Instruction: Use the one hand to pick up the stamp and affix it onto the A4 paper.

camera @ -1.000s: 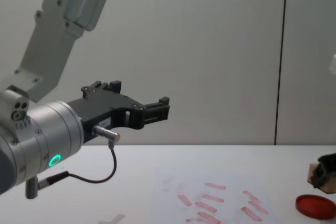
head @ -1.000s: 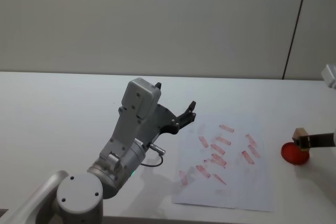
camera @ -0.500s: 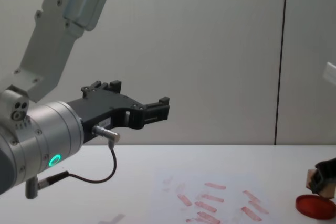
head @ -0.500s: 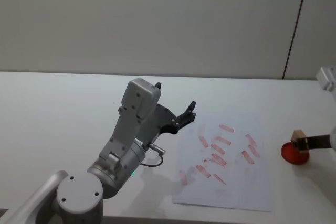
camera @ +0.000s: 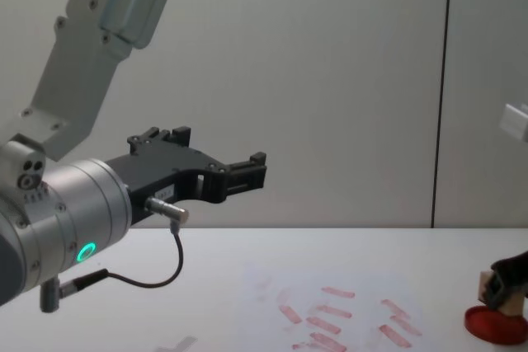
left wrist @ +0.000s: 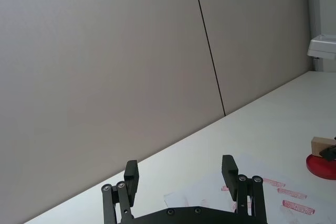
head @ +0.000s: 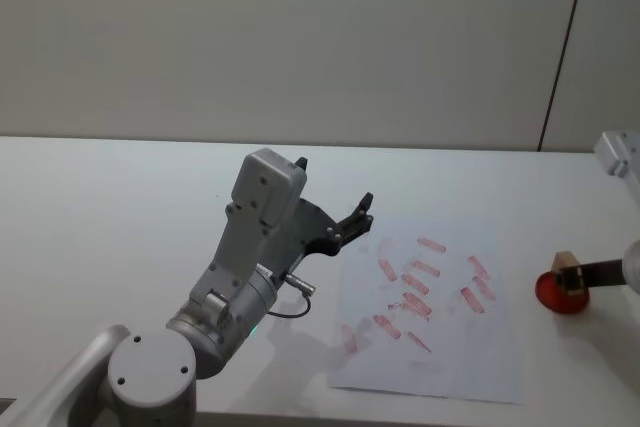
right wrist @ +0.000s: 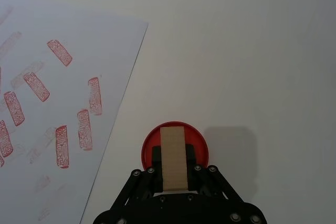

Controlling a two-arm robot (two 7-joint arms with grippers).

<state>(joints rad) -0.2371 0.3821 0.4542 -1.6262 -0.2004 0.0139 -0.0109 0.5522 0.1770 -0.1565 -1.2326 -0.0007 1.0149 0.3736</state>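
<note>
My left gripper (head: 360,213) is parked above the table (head: 120,207), to the left of the A4 paper (head: 440,347), its 2 fingers spread wide with nothing between them; I leave it there.

The sheet lies flat and carries a cluster of pinkish-red prints (right wrist: 84,128) around its middle, with a faint one at the left margin and bare white along the near edge. That is where I would put the next mark.

Further right, my right gripper (right wrist: 173,174) pinches the stamp (right wrist: 173,157) between its fingers, the block held upright over the red ink pad (right wrist: 199,145), which sits just beside the paper's right edge. From the chest view the block's base seems to be touching the pad, though I cannot tell how firmly.

To ink well, I want the face flat on the pad with a short, even press, no rocking. Then I open my fingers and leave the stamp on the pad.
</note>
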